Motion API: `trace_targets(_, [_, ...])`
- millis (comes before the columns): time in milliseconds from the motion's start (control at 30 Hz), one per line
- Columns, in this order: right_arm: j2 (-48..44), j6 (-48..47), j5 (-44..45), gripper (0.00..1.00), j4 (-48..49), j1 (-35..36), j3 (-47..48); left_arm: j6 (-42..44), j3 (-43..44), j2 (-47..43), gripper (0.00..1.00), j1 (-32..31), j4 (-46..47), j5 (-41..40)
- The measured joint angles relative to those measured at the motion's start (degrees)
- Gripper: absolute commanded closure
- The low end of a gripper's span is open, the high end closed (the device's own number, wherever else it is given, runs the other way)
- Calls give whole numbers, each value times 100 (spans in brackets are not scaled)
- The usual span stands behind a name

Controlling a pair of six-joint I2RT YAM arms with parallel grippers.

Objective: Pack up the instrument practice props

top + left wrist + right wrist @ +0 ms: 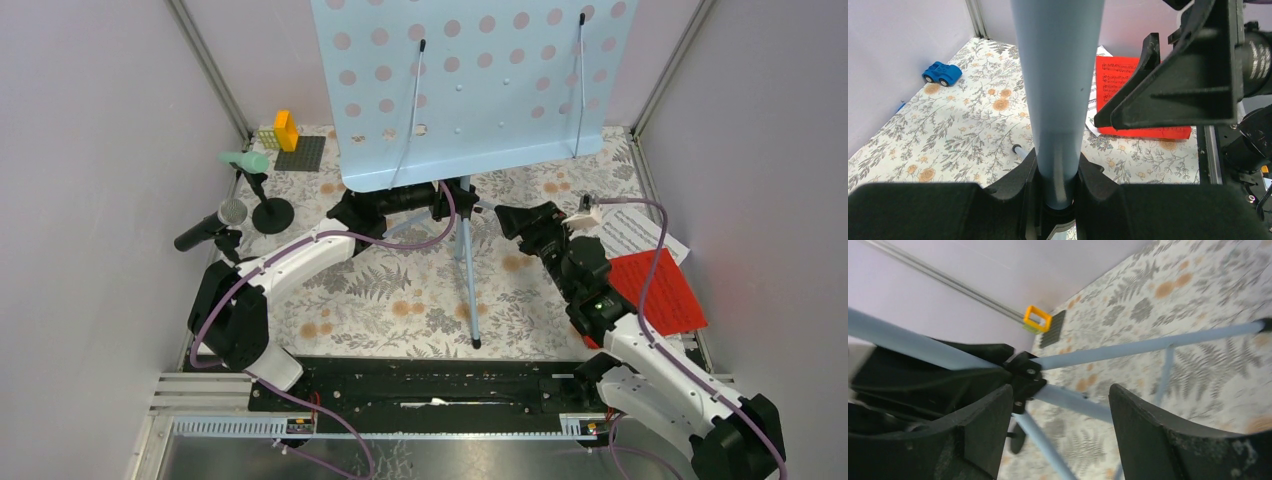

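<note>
The pale blue perforated sheet-music rack (pixel 470 80) stands upright on tripod legs (pixel 468 290) at the back middle. My left gripper (pixel 452 203) is shut on the rack's pole (pixel 1058 90) just under the sheet plate. My right gripper (pixel 507 219) is open, close to the right of the pole, with the tripod hub (pixel 1025 372) beyond its fingers (pixel 983 420). A mint-green microphone (pixel 245 160) sits on a round-based holder (pixel 272 213). A black microphone (pixel 212 229) rests at the left. The white sheet (pixel 630 228) and the red sheet (pixel 655 290) lie at the right.
Yellow and orange bricks (pixel 283 130) and a grey plate (pixel 300 153) sit at the back left. A small blue toy car (pixel 941 73) shows in the left wrist view near a wall. Walls close in on both sides.
</note>
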Motion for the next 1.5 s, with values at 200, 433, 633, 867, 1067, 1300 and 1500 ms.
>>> trace_targets(200, [278, 1862, -238, 47, -1003, 0, 675, 85, 114, 13, 100, -9, -214, 11])
trace_targets(433, [1082, 3388, -763, 48, -1228, 0, 678, 188, 452, 223, 100, -37, -496, 197])
trace_targets(633, [1438, 4044, -1137, 45, -1016, 0, 678, 155, 407, 227, 100, -44, -404, 195])
trace_targets(867, [645, 4065, -625, 46, -1641, -17, 684, 57, 356, 229, 100, -44, -280, 177])
trace_targets(1067, [131, 3858, -223, 44, -2109, -146, 1003, 61, 356, 232, 100, -44, -284, 170])
trace_targets(1300, [632, 3884, -658, 51, -1919, -411, 1381, 66, 345, 219, 100, -44, -289, 138])
trace_targets(1500, [953, 4168, -994, 55, -1488, -435, 1099, 63, 345, 216, 100, -44, -289, 138])
